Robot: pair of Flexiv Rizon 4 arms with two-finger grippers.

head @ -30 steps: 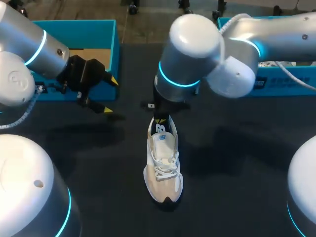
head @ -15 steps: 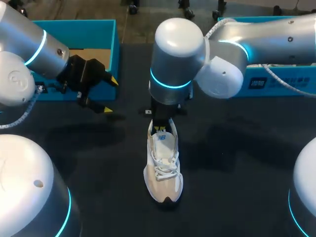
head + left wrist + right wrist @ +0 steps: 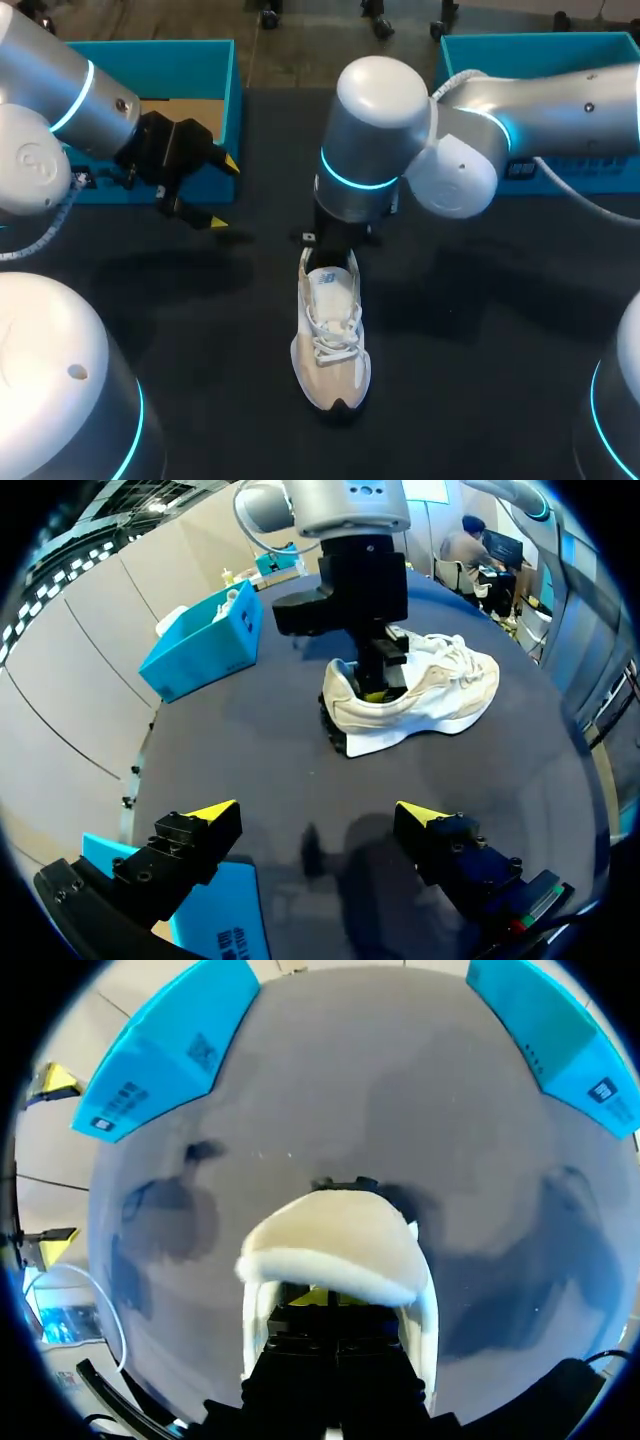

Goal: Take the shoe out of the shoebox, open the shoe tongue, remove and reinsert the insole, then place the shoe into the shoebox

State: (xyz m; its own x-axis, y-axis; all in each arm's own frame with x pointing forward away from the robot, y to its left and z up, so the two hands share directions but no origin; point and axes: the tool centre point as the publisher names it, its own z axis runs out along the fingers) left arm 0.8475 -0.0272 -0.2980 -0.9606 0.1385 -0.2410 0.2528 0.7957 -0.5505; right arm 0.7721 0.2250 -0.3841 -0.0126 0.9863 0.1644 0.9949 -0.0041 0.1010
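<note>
The right fingers (image 3: 380, 670) sit inside the shoe (image 3: 330, 340) at its heel, grip untellable; left fingers (image 3: 212, 813) spread, aside.

Inside the shoe (image 3: 331, 345) — only right hand's fingers

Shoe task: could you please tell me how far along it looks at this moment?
Done: the shoe is out, standing on the table. In hand: the right gripper is down in its opening; the left gripper hangs open by the shoebox. Left: the insole fully back in, then boxing the shoe.
</note>
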